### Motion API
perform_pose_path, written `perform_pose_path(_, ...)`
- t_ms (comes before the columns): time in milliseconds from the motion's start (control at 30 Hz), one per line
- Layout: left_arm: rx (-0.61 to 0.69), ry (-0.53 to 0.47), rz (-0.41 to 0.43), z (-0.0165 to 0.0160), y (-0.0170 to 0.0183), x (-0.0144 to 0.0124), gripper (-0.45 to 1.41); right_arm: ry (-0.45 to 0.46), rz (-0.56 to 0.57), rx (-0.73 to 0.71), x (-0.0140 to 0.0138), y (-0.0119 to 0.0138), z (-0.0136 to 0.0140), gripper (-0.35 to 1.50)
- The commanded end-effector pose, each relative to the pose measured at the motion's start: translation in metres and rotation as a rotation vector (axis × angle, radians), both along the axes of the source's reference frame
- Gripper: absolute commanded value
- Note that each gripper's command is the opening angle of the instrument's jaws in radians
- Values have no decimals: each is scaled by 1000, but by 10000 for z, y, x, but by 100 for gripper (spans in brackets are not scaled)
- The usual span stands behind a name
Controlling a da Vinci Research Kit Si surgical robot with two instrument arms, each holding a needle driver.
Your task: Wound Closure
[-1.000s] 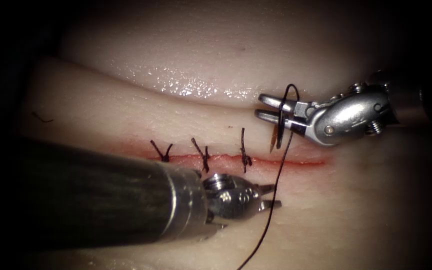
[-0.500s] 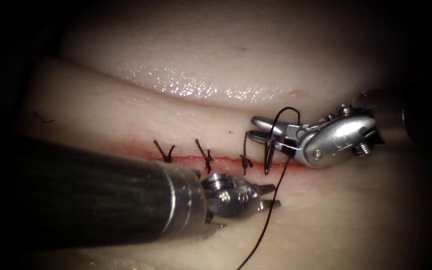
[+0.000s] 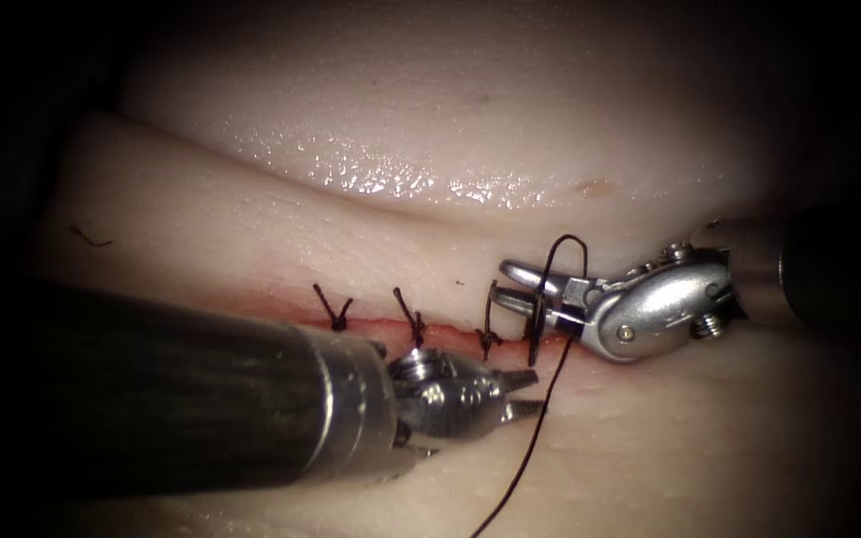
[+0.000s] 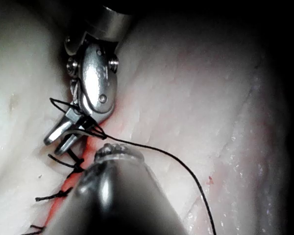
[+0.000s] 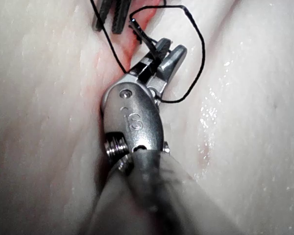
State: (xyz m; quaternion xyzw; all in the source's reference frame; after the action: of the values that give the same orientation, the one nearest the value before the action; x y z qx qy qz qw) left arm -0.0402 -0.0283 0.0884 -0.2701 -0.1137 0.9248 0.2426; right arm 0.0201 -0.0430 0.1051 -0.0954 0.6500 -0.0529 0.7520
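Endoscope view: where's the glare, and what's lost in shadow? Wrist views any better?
Endoscope view: specular glare on the wet tissue ridge above the cut; edges vignette to black, swallowing the left tool's shaft. Left wrist view: own tool blurred up close. Right wrist view: right tool sharp, shaft blurred.

My needle stands nearly edge-on in my right tool, so I cannot tell where along its curve I grip it, and its tip is lost at the cut, so I cannot tell whether it has entered the tissue. My left tool has its shaft cut off by the endoscope view's left edge, and in the left wrist view that shaft hides its own jaws. The thread runs out past the endoscope view's bottom edge, so its far end is out of sight, and the stitches are too small to read their knots.
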Motion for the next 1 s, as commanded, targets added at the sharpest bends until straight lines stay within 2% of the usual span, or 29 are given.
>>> perform_pose_path(33, 1, 0, 0, 6, -4, -7, 12, 3, -7, 12, 8, -8, 8, -35)
perform_pose_path(433, 1, 4, -3, 7, -5, -5, 12, 0, -79, 69, 12, -46, 25, -35)
perform_pose_path(700, 1, 7, -6, 8, -4, -6, 12, 11, -89, 92, 14, -31, 12, -35)
perform_pose_path(867, 0, 8, -7, 9, -6, -5, 12, -2, -133, 139, 17, -60, 28, -35)
perform_pose_path(1000, -1, 9, -7, 9, -6, -5, 12, -6, -138, 161, 17, -60, 30, -35)
